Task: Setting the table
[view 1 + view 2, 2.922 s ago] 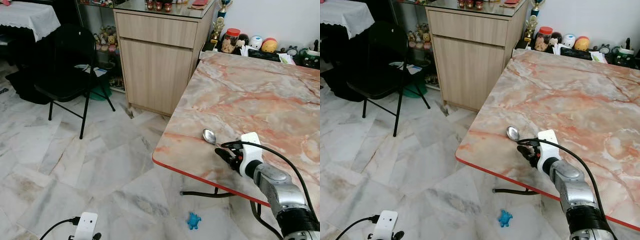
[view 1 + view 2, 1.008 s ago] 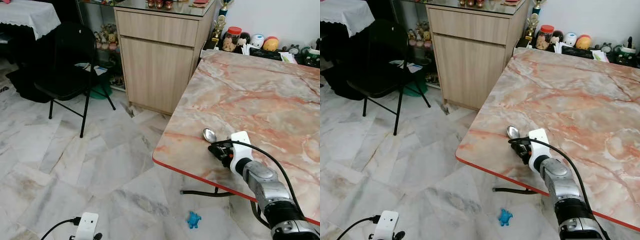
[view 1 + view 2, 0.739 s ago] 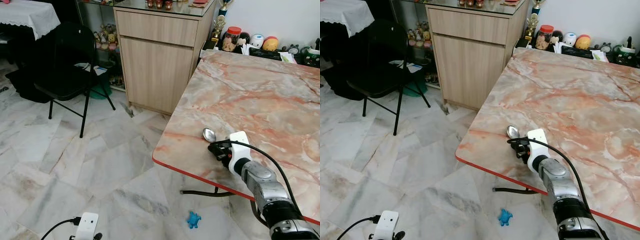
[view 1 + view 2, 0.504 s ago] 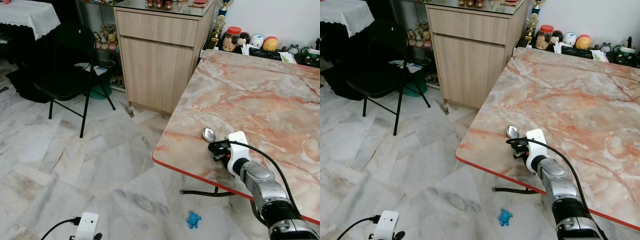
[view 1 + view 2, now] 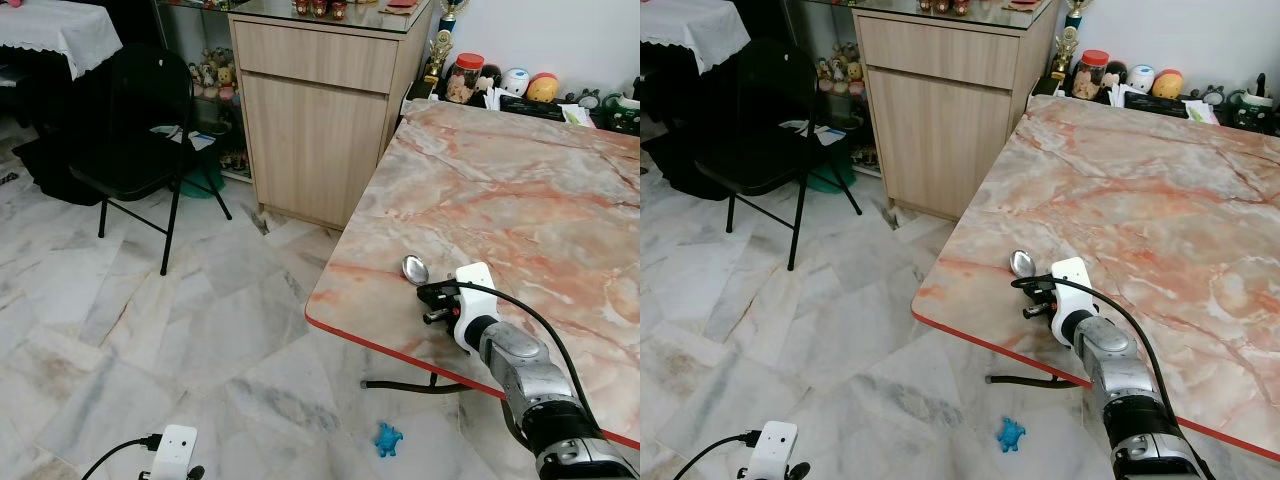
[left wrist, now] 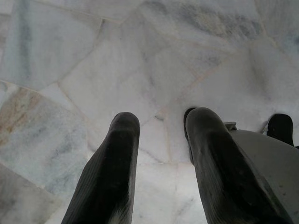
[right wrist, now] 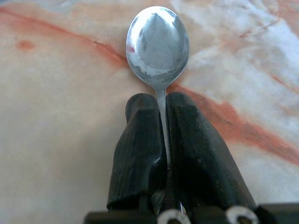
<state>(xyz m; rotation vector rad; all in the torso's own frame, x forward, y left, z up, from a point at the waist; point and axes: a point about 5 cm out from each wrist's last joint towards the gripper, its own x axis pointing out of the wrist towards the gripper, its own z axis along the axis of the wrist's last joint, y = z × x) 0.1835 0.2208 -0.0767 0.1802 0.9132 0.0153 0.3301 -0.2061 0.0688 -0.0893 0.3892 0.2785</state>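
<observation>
The spoon (image 7: 157, 39) lies near the corner of the marble-patterned tabletop (image 5: 520, 200) closest to the robot, at about 3 to 4 o'clock in the head views, its polished bowl pointing away toward 11 o'clock and just inside the red-trimmed edge. Its thin handle runs back between the two black fingers (image 7: 138, 140) of the right tool (image 5: 432, 303), which are clenched on it just behind the neck; the bowl sits low against the marble, though whether it touches cannot be told.

As a judgement: the spoon looks like light, stiff steel, smooth and slippery, so a pinch across the flat handle as here seems right, since the rounded bowl would offer the pads nothing. Held this close to the neck it should not swing much, but it could twist between the pads if dragged over the stone. It is not fragile; a slip off the near edge onto the floor is the main risk.

The left tool (image 6: 161, 158) hangs idle over the marble floor tiles (image 6: 93, 56), fingers parted and holding nothing.

Farther out, a wooden cabinet (image 5: 320, 110) stands at 12 o'clock, a black folding chair (image 5: 140, 130) at 10 o'clock, and a small blue toy (image 5: 387, 439) lies on the floor below the tabletop edge.
</observation>
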